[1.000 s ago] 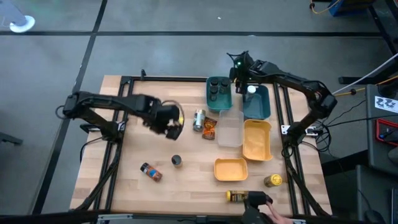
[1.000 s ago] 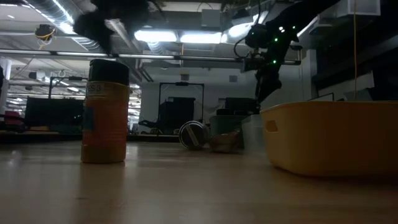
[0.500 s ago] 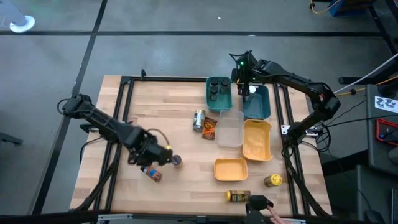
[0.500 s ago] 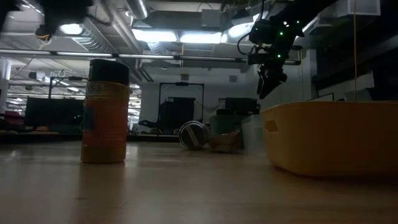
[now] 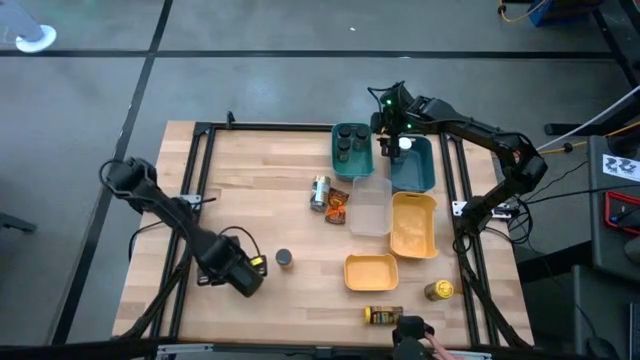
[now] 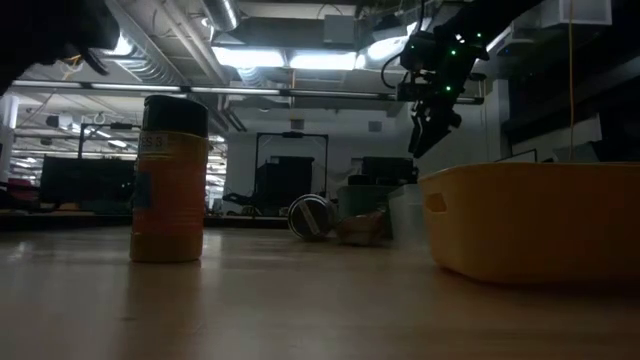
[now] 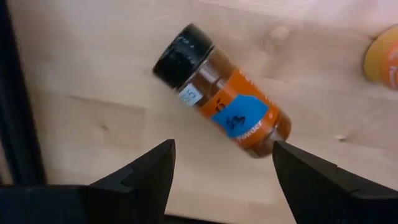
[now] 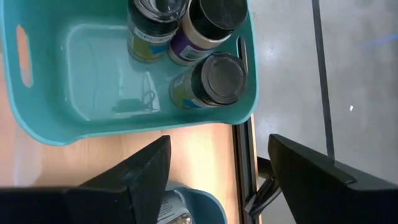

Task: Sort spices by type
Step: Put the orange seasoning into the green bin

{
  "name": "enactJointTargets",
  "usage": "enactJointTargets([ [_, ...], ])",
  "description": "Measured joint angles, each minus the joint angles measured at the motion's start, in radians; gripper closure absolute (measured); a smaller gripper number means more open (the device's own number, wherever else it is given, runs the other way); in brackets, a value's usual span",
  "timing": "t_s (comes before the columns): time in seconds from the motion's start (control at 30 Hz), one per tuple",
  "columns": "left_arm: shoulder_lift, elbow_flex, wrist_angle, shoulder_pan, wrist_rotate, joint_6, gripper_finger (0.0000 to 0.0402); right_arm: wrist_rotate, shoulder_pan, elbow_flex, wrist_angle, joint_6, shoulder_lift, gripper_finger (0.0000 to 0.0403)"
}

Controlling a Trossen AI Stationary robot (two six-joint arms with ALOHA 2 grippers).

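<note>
Hovering with fingers apart, our left gripper (image 7: 221, 165) sits over an orange-labelled spice jar (image 7: 222, 102) lying on its side near the table's (image 5: 260, 210) front left corner, while our right gripper (image 8: 214, 177), fingers also apart, hangs just right of the teal bin (image 8: 93, 124) holding three jars (image 8: 208, 81) at the back edge.

One camera looks straight down on the whole bench (image 5: 290, 230). Another sits level at bench height. Wrist cameras look down closely.

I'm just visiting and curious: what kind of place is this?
Probably a robotics lab or workshop: a wooden table framed by black rails, strip lights under bare ceiling ducts, and dark monitors on benches behind.
</note>
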Motion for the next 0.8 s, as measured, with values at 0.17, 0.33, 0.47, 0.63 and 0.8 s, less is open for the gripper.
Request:
enactJointTargets([
  [0.17,0.033,-0.002,0.025,0.0,-0.002,0.039,0.0149,0.0,0.0,0.0,0.001,0.0,0.0,0.0134],
  [0.33,0.036,-0.001,0.03,0.0,-0.003,0.039,0.0149,0.0,0.0,0.0,0.001,0.0,0.0,0.0134],
  [0.47,0.036,-0.001,0.03,0.0,-0.003,-0.019,0.0149,0.0,0.0,0.0,0.001,0.0,0.001,0.0134],
  [0.63,0.036,-0.001,0.03,0.0,-0.007,-0.143,0.0149,0.0,0.0,0.0,0.0,0.0,0.001,0.0134],
  [0.8,0.036,-0.001,0.03,0.0,-0.007,-0.27,0.0149,0.0,0.0,0.0,0.0,0.0,0.001,0.0134],
])
